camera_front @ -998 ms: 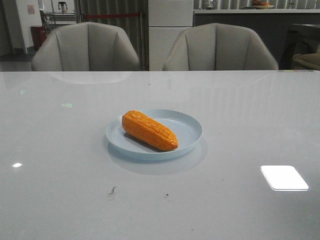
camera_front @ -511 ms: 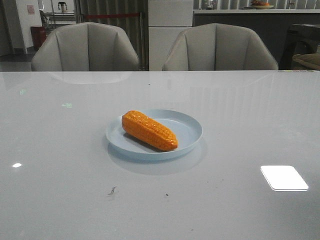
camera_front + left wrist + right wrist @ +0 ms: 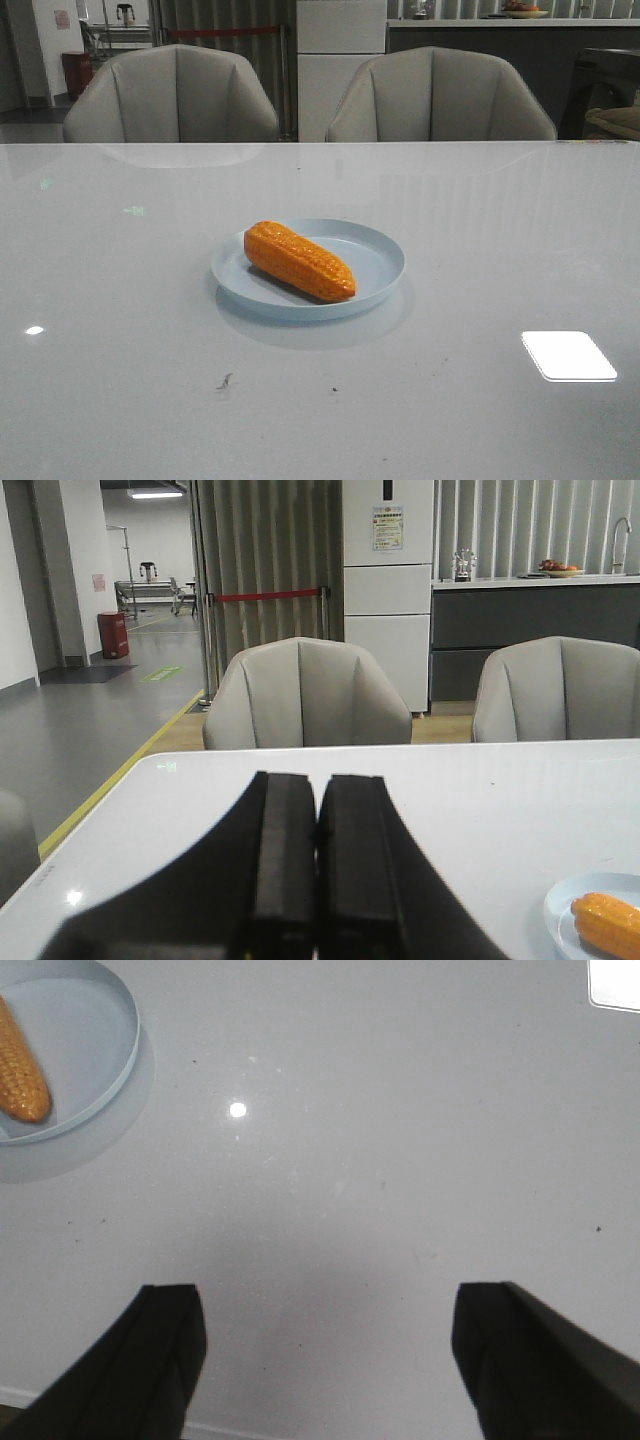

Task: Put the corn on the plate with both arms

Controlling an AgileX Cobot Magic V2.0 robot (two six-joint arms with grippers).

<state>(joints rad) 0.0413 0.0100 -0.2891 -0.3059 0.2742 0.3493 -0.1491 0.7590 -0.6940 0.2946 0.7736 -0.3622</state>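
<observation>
**Corn lies on the plate; both grippers are away from it**

You are facing a wide, glossy pale grey table (image 3: 120, 400) that fills most of the front view. Take the plate (image 3: 378, 262) as your landmark: it sits near the middle of the table, round, shallow and pale blue, with a low rim.

Behind the plate, past the table's far edge, stand two grey upholstered chairs (image 3: 170, 95), one on each side of the plate's line. Beyond them are a white cabinet and a dark counter.

To the right of the plate and nearer you, a bright rectangular reflection (image 3: 568, 355) shines on the tabletop. A few small dark specks (image 3: 225, 381) mark the surface in front of the plate.

The corn (image 3: 298, 260) rests inside the plate, orange and bumpy, lying at a slant with its blunt end toward the plate's back left and its tapered tip toward the front right. Nothing is touching it.

Neither arm appears in the front view. In its own wrist view, your left gripper (image 3: 318, 880) has its two dark fingers pressed together with nothing between them; the plate and corn show only at the edge of that view. Your right gripper (image 3: 325, 1360) hangs over bare table with its fingers spread wide, holding nothing, well apart from the plate.
</observation>
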